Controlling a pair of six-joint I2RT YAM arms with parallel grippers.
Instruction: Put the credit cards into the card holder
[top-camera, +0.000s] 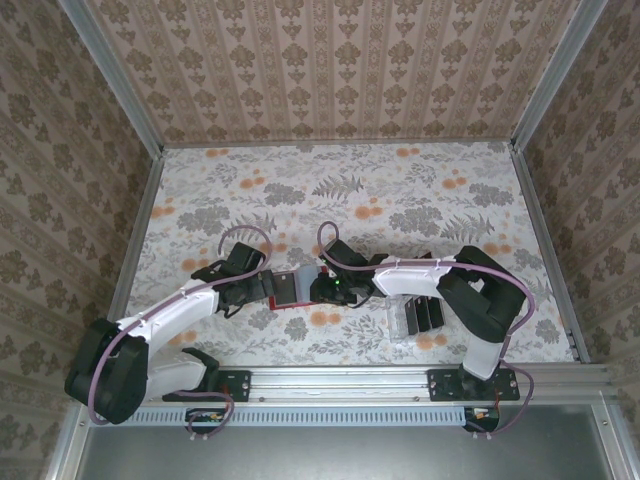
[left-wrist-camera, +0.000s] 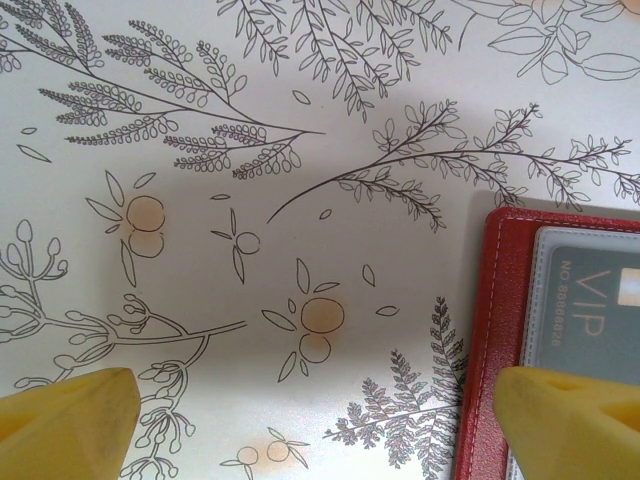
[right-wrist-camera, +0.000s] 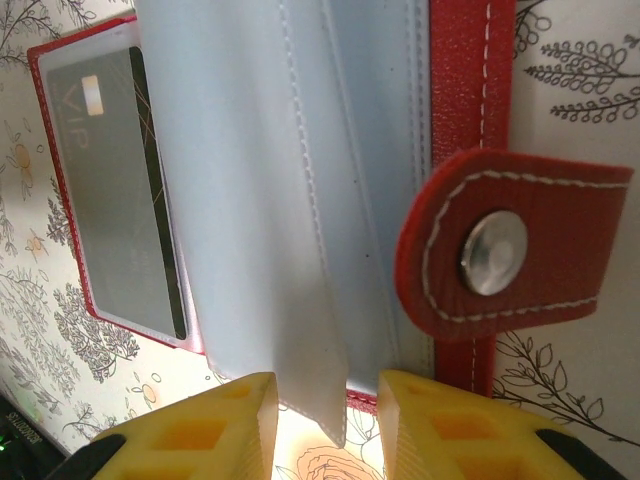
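Observation:
The red card holder (top-camera: 291, 287) lies open mid-table between both grippers. In the right wrist view its pale sleeves are fanned out, and one sleeve leaf (right-wrist-camera: 300, 300) stands up between the fingers of my right gripper (right-wrist-camera: 328, 420). The jaws are a little apart, with a gap beside the leaf. A dark VIP card (right-wrist-camera: 120, 200) sits in the far sleeve. My left gripper (left-wrist-camera: 320, 430) is wide open, with its right fingertip (left-wrist-camera: 570, 420) over the card holder's (left-wrist-camera: 495, 330) red edge and the carded sleeve (left-wrist-camera: 590, 300). More black credit cards (top-camera: 420, 313) stand in a clear tray.
The clear slotted tray (top-camera: 400, 322) sits near the right arm's base at the table's front. The holder's red snap tab (right-wrist-camera: 500, 250) lies folded across its right side. Metal rails and papered walls close in the floral table (top-camera: 400, 190).

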